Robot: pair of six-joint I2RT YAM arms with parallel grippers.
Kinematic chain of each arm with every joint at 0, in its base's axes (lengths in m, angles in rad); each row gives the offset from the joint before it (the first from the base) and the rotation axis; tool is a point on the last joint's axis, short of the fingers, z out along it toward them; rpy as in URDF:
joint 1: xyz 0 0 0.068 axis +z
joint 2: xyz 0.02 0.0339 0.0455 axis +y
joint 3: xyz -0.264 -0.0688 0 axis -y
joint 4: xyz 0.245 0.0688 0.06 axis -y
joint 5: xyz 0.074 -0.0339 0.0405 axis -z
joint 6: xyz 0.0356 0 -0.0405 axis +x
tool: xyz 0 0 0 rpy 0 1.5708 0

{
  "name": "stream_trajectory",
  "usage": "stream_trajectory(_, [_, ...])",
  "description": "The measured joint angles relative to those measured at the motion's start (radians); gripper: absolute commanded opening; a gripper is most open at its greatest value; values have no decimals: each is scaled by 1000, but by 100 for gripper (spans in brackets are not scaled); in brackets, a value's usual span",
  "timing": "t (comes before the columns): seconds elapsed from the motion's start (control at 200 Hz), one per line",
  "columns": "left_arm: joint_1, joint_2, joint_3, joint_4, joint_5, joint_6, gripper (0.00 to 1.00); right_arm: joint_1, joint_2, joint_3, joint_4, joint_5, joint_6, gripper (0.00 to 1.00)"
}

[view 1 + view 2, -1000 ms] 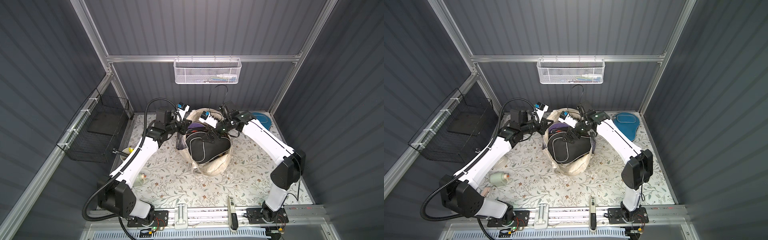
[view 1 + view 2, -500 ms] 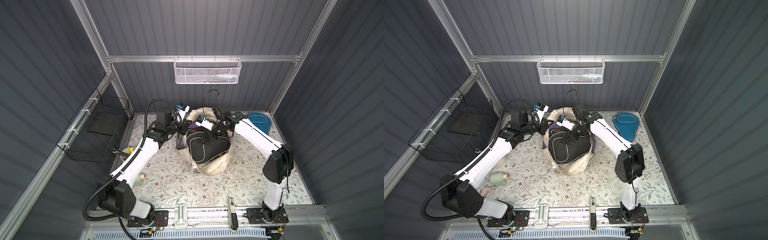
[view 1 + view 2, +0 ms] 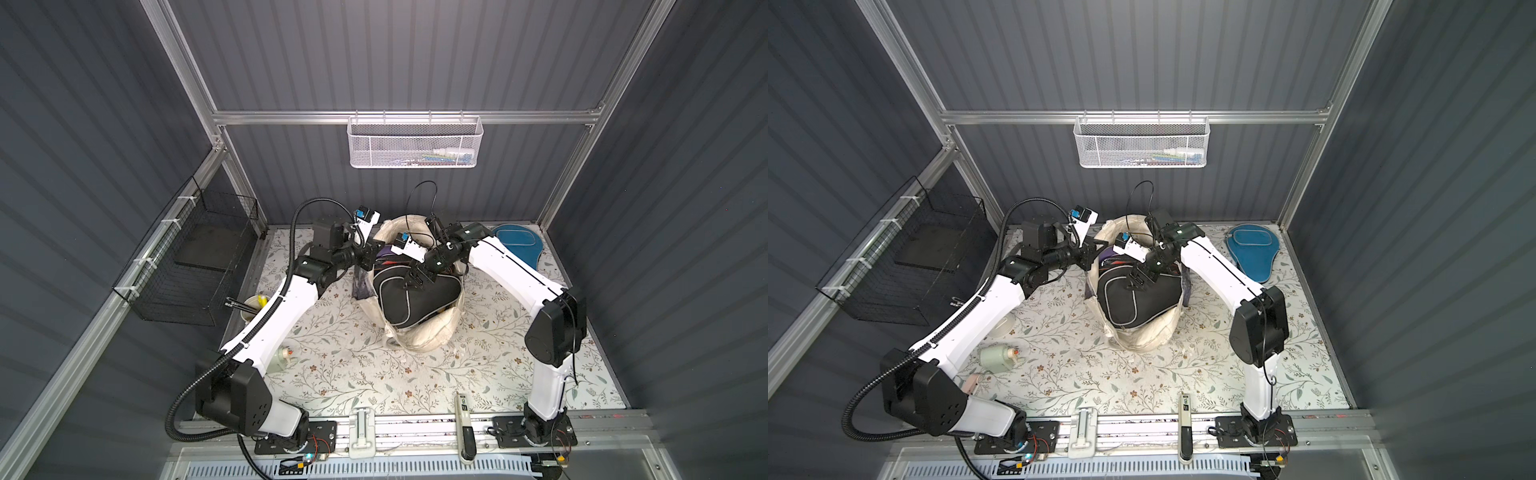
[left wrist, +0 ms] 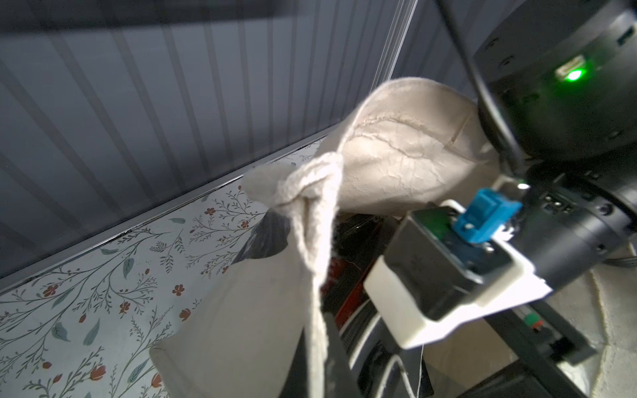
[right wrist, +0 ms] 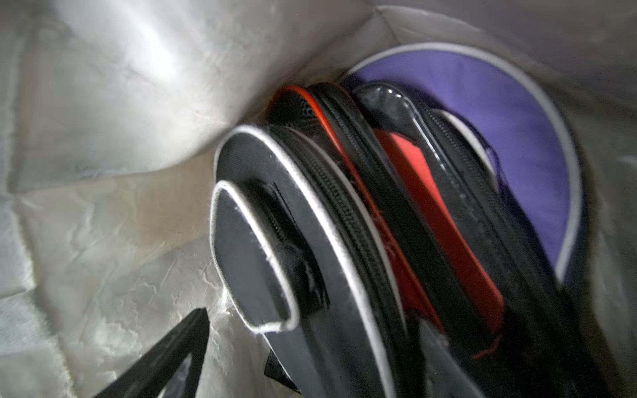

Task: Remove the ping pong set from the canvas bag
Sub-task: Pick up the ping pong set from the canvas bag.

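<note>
Left gripper [image 3: 377, 250]: I read it pinched shut on the left rim of the cream canvas bag [image 3: 419, 336] | right gripper [image 3: 415, 277]: jaws apart over the black piped paddle cover [image 3: 409, 299] upright in the bag | behind it: zipped red-and-black case [image 5: 431, 220], purple cover [image 5: 499, 120] | blue cover [image 3: 515, 241]: flat, far right on the floral mat [image 3: 332, 374]

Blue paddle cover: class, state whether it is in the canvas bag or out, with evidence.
Out. The blue paddle cover lies flat on the table by the back right corner, apart from the canvas bag.
</note>
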Motion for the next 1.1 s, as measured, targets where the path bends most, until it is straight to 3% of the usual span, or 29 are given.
stream_trajectory(0.195, [-3,0,-2,1,-1,0,0,-1,-60,-46,-11,-29,16,61])
stream_trajectory(0.385, [-6,0,-2,1,-1,0,0,0,-60,-85,6,-49,34,61])
stream_trajectory(0.455, [-6,0,-2,0,-1,0,0,0,-50,-89,13,-50,40,57])
stream_trajectory(0.64, [-6,0,-3,-3,-2,0,0,-3,8,-54,17,-45,41,14])
stream_trajectory(0.72, [-6,0,-3,-3,-10,0,0,2,15,-46,4,-74,15,0])
stream_trajectory(1.101, [-6,-14,1,-23,-56,0,0,26,-74,-45,-33,-9,22,0])
